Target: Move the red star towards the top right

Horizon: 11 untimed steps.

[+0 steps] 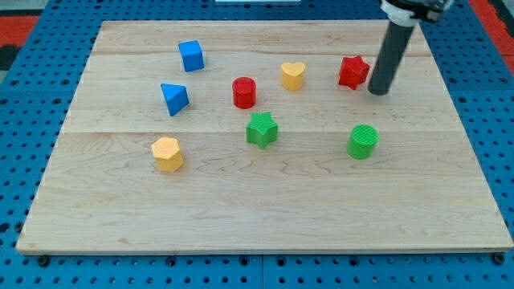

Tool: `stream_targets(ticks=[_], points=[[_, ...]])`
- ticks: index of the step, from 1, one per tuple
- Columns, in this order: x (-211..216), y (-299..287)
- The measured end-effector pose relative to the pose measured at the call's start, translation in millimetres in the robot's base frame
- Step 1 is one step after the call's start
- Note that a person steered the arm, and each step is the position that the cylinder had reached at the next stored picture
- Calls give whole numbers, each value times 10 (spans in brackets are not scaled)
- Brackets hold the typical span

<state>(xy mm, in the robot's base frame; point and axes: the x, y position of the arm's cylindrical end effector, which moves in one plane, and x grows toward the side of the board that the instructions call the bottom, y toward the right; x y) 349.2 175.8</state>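
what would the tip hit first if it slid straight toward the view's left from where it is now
My tip sits just to the view's right of the red star, so the star would likely be met first. The tip looks slightly lower in the view, so it may only clip the star's lower edge.

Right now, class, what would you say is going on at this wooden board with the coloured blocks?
A robot arm ending in a dark rod is working at a pale wooden board. My tip sits just to the view's right of the red star block, close beside it; contact cannot be confirmed. The star lies in the board's upper right part. The other blocks stand apart from it, untouched: a yellow heart, red cylinder, green star, green cylinder and more further left.
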Motion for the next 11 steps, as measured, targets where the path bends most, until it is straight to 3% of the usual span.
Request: stream_targets(ticks=[2, 3, 4, 6, 7, 11], points=[[-436, -224], [-72, -194], [-2, -528], [-479, -927], [-502, -473], [-637, -121]])
